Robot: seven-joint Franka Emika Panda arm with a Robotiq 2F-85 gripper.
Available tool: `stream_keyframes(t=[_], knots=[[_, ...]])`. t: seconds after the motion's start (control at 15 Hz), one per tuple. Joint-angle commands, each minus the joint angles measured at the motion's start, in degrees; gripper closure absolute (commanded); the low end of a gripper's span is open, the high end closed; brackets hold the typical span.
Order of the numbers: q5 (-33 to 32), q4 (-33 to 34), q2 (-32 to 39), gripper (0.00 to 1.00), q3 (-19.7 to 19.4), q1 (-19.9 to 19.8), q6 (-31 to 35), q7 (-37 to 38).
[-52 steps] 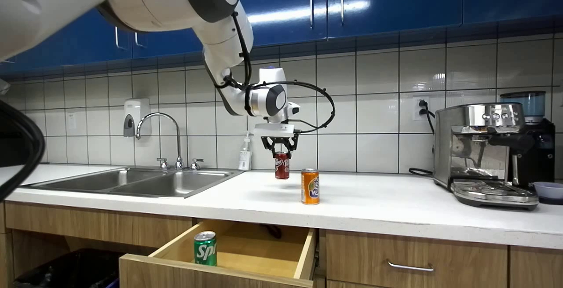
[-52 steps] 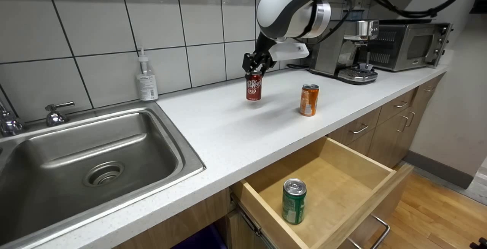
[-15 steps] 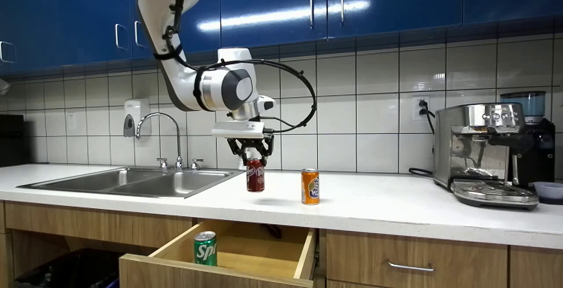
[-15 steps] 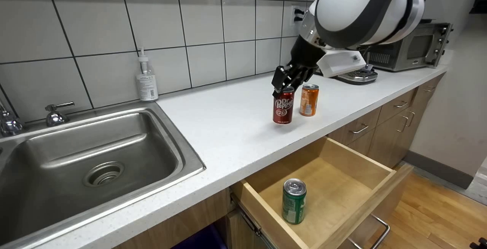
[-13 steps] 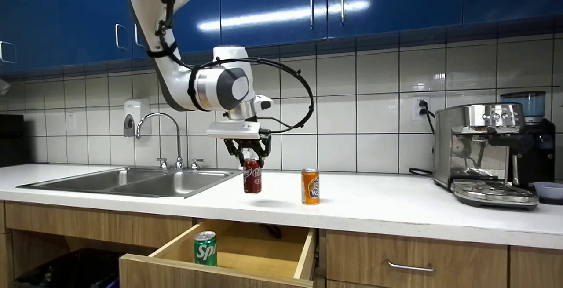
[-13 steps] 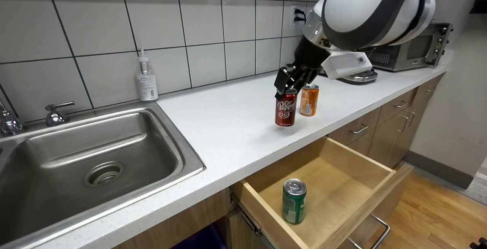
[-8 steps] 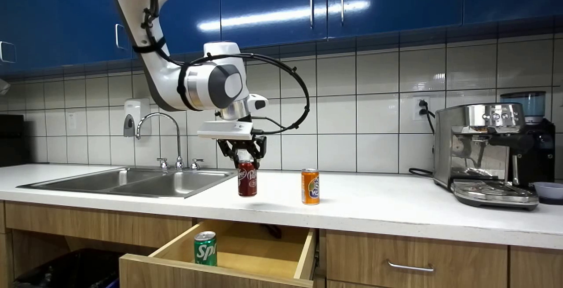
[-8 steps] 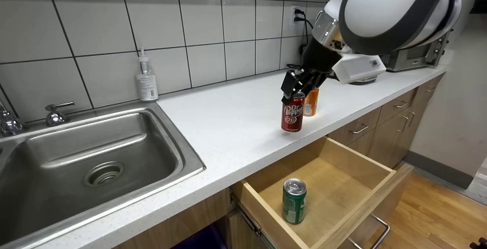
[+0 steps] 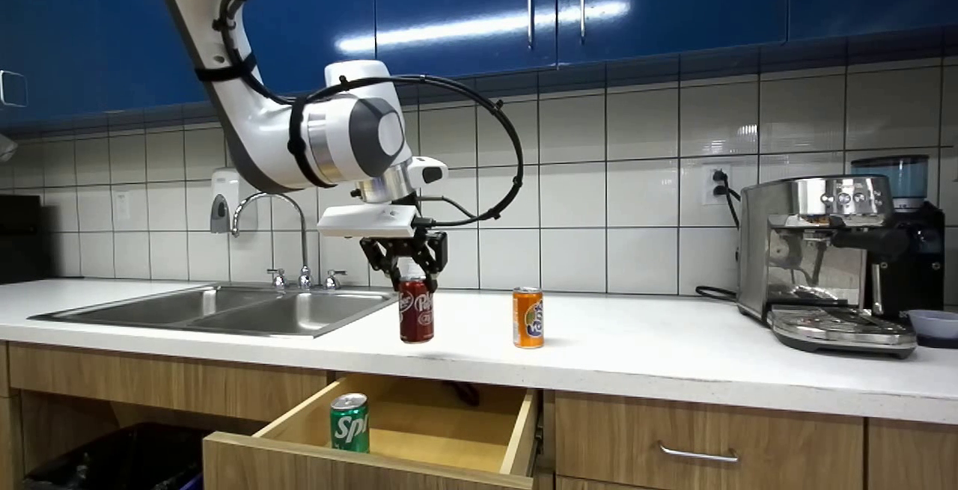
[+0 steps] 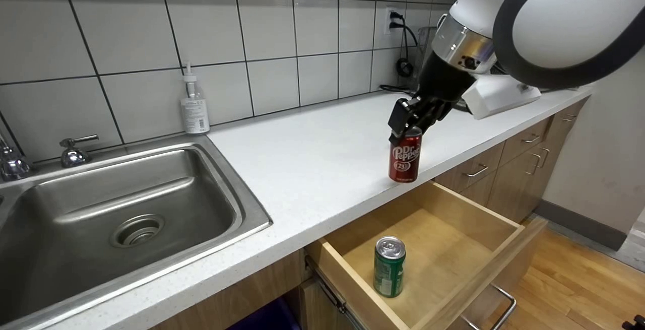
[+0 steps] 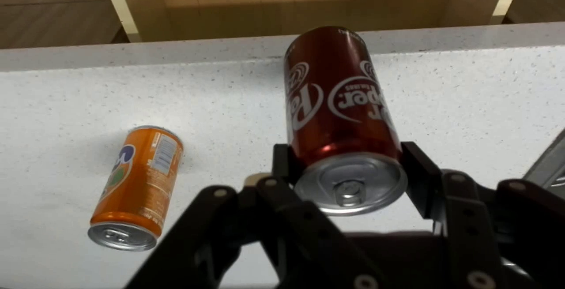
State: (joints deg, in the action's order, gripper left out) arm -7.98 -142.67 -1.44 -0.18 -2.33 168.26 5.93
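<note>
In an exterior view, a black two-fingered pincer grasped a dark red cylindrical metal Dr Pepper can near its top, the can close to upright and seemingly just above the white speckled surface. An orange cylindrical metal can stood upright to the side, apart from it, a gap worth keeping.

In an exterior view, the red can hung by the surface's front edge; lower down, an open pale-wood drawer held a green cylindrical metal can, upright. Sound handling called for a level can, an unhurried pace and ample height over the edge (a bump there could have twisted a can gripped so high).

In the wrist view, black fingertips pressed opposite sides of the red can just below its silver lid. Steady pressure seemed wise: firm enough against slipping, gentle enough to spare the thin wall a dent.
</note>
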Motion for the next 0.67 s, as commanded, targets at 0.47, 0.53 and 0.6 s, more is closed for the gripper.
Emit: stream_keyframes(t=[0.47, 0.53, 0.6], knots=[[-2.3, -5.7, -6.0, 0.62, 0.2, -0.6, -1.7, 2.3], [-1.6, -6.0, -6.1, 0.62, 0.1, -0.4, -2.0, 1.6], [-2.2, -6.2, -6.2, 0.62, 0.1, -0.7, -2.2, 1.9]])
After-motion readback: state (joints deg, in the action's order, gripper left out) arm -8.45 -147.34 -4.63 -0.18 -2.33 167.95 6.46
